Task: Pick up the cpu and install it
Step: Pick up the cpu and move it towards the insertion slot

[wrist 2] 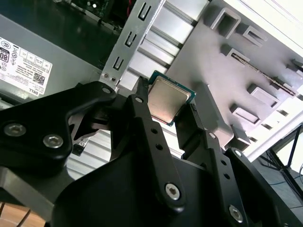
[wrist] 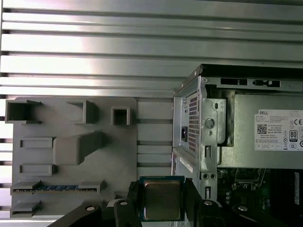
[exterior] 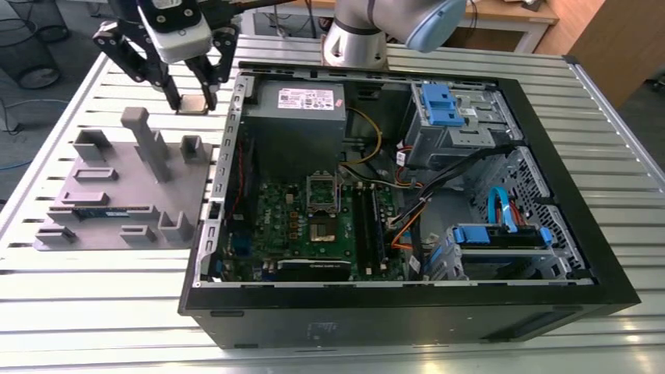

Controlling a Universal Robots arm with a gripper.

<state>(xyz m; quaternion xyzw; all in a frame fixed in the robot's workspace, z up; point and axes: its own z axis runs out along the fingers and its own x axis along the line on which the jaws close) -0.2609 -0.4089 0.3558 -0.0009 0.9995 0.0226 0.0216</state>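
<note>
In the exterior view the arm [exterior: 379,31] is cut off by the picture's top edge, and the cpu [exterior: 192,104] is too small to show detail. In the first wrist view the tool's [wrist: 161,189] fingers [wrist: 134,203] cover two opposite edges of the cpu, and the computer case [wrist: 227,142] runs out of the picture. In the second wrist view the tool's black links hide part of the grey tray [wrist 2: 203,61].

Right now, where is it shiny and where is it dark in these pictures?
In the first wrist view, the slatted metal table gleams in bright stripes; in the second wrist view, the cpu has a soft sheen on top; in the exterior view, the computer case is shadowy inside.
</note>
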